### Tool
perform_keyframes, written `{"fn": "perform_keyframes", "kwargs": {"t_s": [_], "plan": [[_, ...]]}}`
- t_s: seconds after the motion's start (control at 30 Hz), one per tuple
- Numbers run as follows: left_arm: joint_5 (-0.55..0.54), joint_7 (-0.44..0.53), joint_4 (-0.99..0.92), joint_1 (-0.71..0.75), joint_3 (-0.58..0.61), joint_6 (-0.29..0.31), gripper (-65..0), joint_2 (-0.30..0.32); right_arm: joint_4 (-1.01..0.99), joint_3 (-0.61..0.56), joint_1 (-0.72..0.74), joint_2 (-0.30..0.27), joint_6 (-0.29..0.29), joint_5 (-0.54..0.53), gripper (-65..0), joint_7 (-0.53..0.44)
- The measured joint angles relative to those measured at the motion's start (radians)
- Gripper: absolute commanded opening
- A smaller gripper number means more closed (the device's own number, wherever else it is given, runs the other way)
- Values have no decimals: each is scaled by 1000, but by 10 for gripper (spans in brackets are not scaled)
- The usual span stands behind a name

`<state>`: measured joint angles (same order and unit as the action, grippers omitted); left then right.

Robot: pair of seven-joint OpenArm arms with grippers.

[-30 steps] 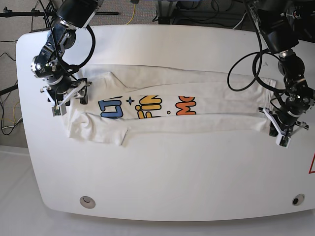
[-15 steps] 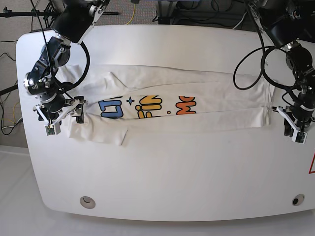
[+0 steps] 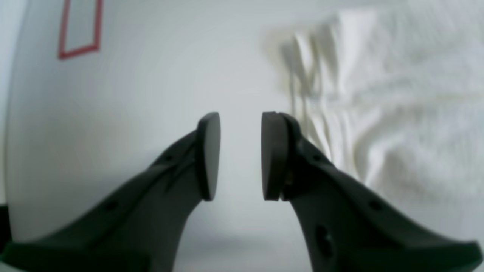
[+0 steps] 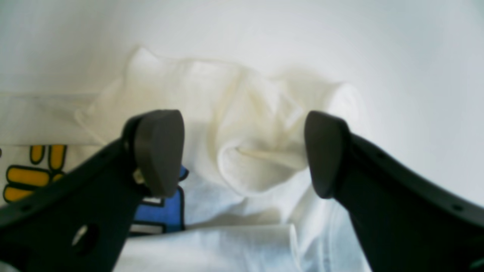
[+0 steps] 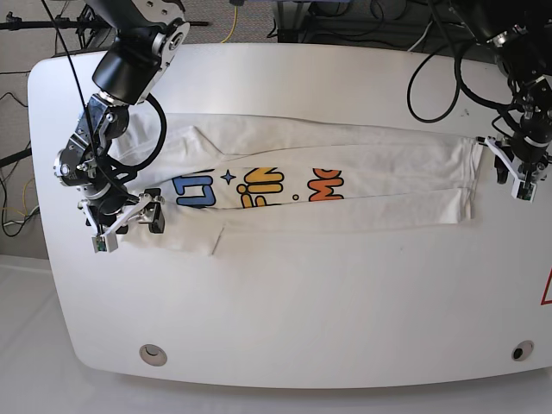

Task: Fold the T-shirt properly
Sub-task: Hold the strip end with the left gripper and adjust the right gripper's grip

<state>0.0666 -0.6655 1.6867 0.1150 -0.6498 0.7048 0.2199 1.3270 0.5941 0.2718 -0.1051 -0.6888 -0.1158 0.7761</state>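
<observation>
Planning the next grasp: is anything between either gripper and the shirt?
Nothing visible. The right gripper hangs open over the T-shirt; the left gripper is just off its other end, bare table between.

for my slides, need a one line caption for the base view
Two open grippers, right and left, at opposite ends of a lengthwise-folded T-shirt on a white table.

A robot lab workbench.
A white table (image 5: pixel 285 302) with rounded corners stands among loose cables (image 5: pixel 362 21), a yellow lead (image 5: pixel 231 19) and stands behind it; red tape (image 3: pixel 77 30) marks its surface.
</observation>
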Motion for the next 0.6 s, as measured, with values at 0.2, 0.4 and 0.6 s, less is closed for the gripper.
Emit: {"fn": "perform_keyframes", "kwargs": {"t_s": [0.2, 0.4, 0.6], "plan": [[0, 0, 7, 40, -7, 0, -474, 3, -100, -33, 47, -46, 4, 5, -184, -19], [0, 0, 7, 65, -6, 0, -475, 3, -166, -35, 57, -60, 4, 4, -184, -122], [0, 1, 7, 69, -11, 0, -475, 5, -236, -38, 57, -66, 0, 5, -184, -145]]}}
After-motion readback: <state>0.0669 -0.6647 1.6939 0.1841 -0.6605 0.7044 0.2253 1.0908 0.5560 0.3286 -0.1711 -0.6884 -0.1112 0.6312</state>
